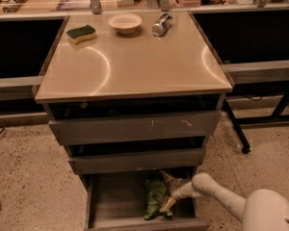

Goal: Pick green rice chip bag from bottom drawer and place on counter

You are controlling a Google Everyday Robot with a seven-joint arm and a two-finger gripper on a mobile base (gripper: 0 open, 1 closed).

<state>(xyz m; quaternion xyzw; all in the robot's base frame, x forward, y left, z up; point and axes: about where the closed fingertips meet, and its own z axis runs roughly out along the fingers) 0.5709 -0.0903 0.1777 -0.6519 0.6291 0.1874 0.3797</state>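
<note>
The green rice chip bag (155, 199) lies crumpled on the floor of the open bottom drawer (116, 200), right of its middle. My gripper (166, 191) reaches into that drawer from the lower right on a white arm. It sits at the bag's right edge, with one finger (166, 178) above and behind the bag and the other (165, 205) low against it. The fingers stand apart and the bag rests on the drawer floor. The beige counter (135, 66) tops the cabinet.
On the counter's far edge are a green-topped yellow sponge (81, 33), a pale bowl (125, 22) and a tipped can (162, 24). The two upper drawers (135, 128) jut out less than the bottom one. A black table frame (279, 105) stands at right.
</note>
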